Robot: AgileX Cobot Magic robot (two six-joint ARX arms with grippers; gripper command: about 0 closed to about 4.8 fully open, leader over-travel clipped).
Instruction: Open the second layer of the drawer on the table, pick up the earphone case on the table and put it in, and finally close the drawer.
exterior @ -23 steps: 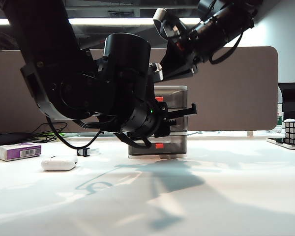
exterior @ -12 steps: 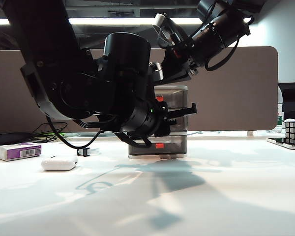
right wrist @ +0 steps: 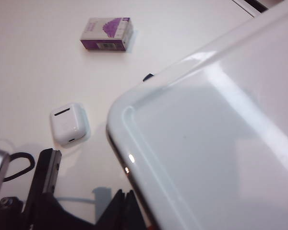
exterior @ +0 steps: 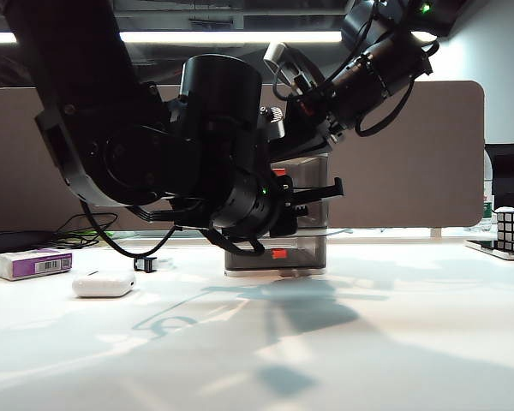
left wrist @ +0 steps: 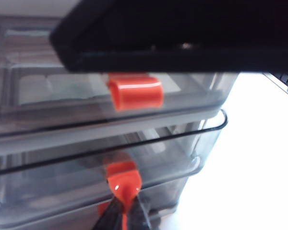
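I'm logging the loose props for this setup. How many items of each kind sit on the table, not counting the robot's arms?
Drawer cabinet: 1
Earphone case: 1
White-and-purple box: 1
Small black clip: 1
Puzzle cube, at the far right edge: 1
Flat phone or tablet, by the cube: 1
Total: 6

Drawer (left wrist: 134,143) fronts look like smoky see-through plastic, pretty glossy, with shiny red plastic handles (left wrist: 136,92). The unit's white top (right wrist: 216,148) is smooth and glossy, catching glare. Earphone case (right wrist: 68,123) is glossy white plastic. Desk (exterior: 368,342) is plain smooth white. The purple-and-white box (right wrist: 106,33) looks like printed cardboard.
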